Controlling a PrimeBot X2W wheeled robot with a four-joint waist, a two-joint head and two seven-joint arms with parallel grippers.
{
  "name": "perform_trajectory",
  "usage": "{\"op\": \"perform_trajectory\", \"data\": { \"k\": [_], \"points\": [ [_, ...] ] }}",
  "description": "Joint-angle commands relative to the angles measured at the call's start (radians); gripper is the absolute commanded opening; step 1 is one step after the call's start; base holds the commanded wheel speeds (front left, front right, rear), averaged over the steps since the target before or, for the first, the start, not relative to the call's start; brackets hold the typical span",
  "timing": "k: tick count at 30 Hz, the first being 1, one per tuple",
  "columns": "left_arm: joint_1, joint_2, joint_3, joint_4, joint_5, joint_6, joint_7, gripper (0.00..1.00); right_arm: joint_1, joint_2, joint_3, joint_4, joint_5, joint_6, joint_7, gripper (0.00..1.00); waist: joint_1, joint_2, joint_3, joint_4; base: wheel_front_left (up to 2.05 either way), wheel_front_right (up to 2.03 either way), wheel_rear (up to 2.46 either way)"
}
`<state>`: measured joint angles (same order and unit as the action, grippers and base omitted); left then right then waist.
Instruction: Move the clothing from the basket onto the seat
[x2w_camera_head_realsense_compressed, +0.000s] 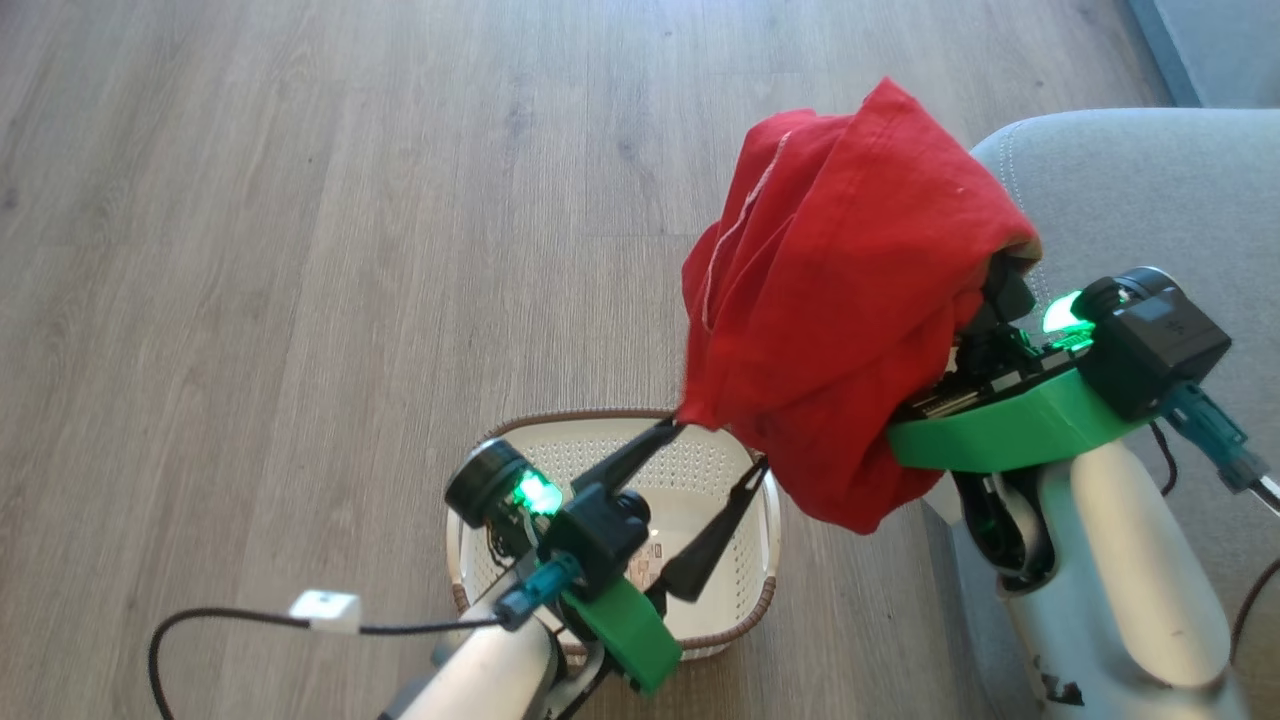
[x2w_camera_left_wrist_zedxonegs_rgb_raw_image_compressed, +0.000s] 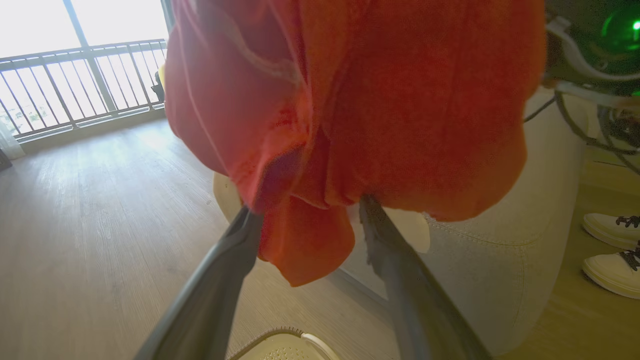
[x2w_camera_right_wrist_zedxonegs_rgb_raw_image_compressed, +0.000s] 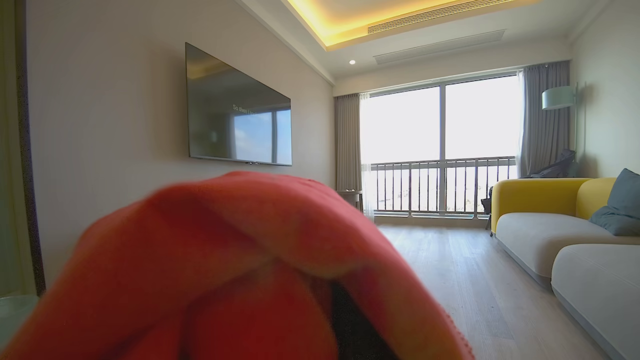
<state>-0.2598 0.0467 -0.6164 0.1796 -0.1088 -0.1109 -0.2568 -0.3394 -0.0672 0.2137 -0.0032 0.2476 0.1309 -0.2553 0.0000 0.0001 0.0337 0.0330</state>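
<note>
Head view, and the clothing (x2w_camera_head_realsense_compressed: 840, 300) is up in the air, a red bundle hanging long from 12 o'clock down to 6 o'clock, clear of the basket (x2w_camera_head_realsense_compressed: 765, 540), which sits on the floor at its 7 o'clock. The right gripper (x2w_camera_head_realsense_compressed: 985, 345) is carrying it: clenched, buried under the cloth from the 4 o'clock side, though the pinch itself is hidden by the folds. The left gripper (x2w_camera_head_realsense_compressed: 718, 443) is spread wide above the basket, grasping nothing, its tips just brushing the bottom hem. In the left wrist view one flap dangles loosely between those two open fingers (x2w_camera_left_wrist_zedxonegs_rgb_raw_image_compressed: 220, 280).

Now the relation that matters: the seat (x2w_camera_head_realsense_compressed: 1130, 190) lies at 2 o'clock from the bundle, just beside it, and the right arm is plainly the nearer one. My read is that the lift is done and the carry across is next. The low hem trails toward the left fingers, so a snag there looks like the risk.
</note>
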Motion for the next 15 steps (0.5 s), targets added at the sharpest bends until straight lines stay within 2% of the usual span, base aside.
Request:
{"op": "perform_trajectory", "data": {
  "k": [1,4,15],
  "points": [
    [-0.006,0.005,0.028,-0.011,0.026,-0.004,-0.005,1.00,-0.045,0.017,0.006,-0.045,-0.014,0.000,-0.006,0.00,0.0000,-0.0001,0.001,0.000,0.00,0.00,0.00],
    [0.001,0.014,0.005,0.013,0.048,-0.010,-0.005,1.00,-0.047,0.017,-0.005,-0.043,-0.026,0.000,-0.006,0.00,0.0000,-0.0001,0.000,-0.001,0.00,0.00,0.00],
    [0.048,0.023,-0.017,0.041,0.019,-0.019,-0.005,1.00,-0.060,0.017,-0.084,-0.063,-0.083,0.000,-0.006,0.00,0.0000,-0.0001,0.000,-0.016,0.00,0.00,0.00]
  ]
}}
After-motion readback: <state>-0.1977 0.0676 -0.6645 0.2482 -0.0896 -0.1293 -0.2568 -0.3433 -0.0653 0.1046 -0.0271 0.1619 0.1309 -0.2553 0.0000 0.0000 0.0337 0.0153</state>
